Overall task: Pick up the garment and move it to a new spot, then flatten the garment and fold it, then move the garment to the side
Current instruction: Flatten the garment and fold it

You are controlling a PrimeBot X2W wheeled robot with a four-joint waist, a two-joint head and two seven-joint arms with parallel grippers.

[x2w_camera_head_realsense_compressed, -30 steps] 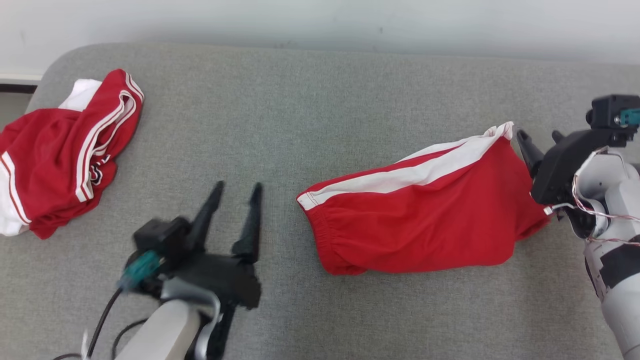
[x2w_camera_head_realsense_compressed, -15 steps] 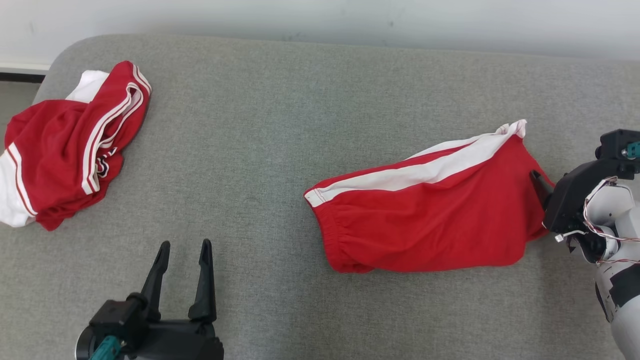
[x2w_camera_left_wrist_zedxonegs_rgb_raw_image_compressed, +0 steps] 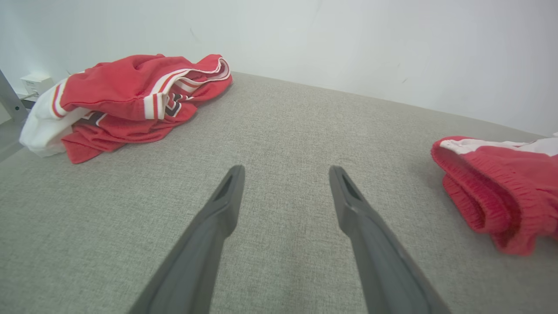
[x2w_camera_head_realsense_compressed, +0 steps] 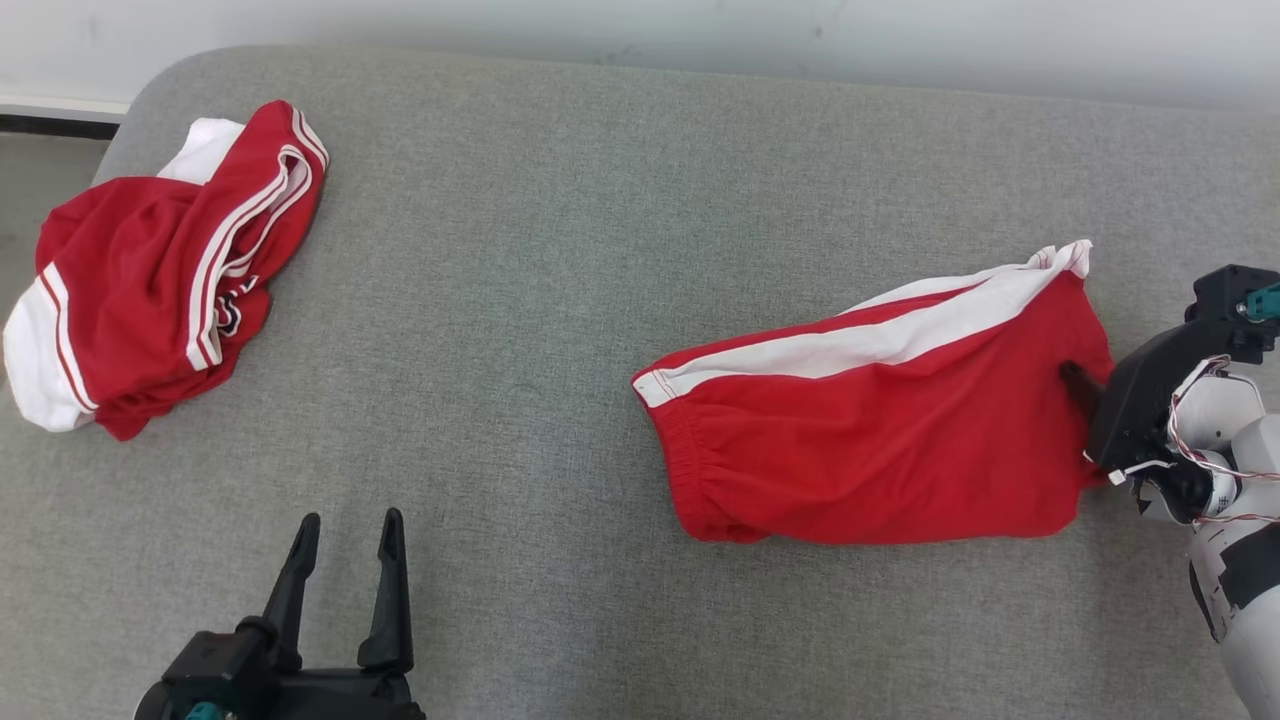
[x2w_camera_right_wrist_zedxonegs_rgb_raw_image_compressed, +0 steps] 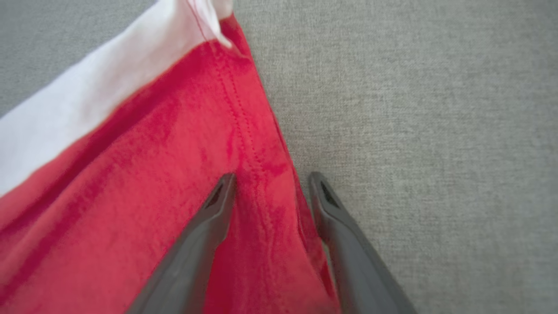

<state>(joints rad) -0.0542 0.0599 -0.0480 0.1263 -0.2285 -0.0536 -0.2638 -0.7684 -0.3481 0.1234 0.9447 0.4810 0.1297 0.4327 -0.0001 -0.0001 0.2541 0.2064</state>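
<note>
Nearest, the left end effector (x2w_camera_head_realsense_compressed: 350, 518) hangs released and empty over the grey padded surface (x2w_camera_head_realsense_compressed: 520, 300). Mid-right lie the red shorts (x2w_camera_head_realsense_compressed: 870, 440) with a white side stripe, and the right end effector (x2w_camera_right_wrist_zedxonegs_rgb_raw_image_compressed: 272, 176) straddles their leg hem, fingers apart, nothing pinched. This is probably the pick-up grasp, so the next move needs a firm clench on the hem before lifting. Far left, the crumpled red-and-white jersey (x2w_camera_head_realsense_compressed: 150, 290) shows dark lettering, unreadable; no brand is legible anywhere.
</note>
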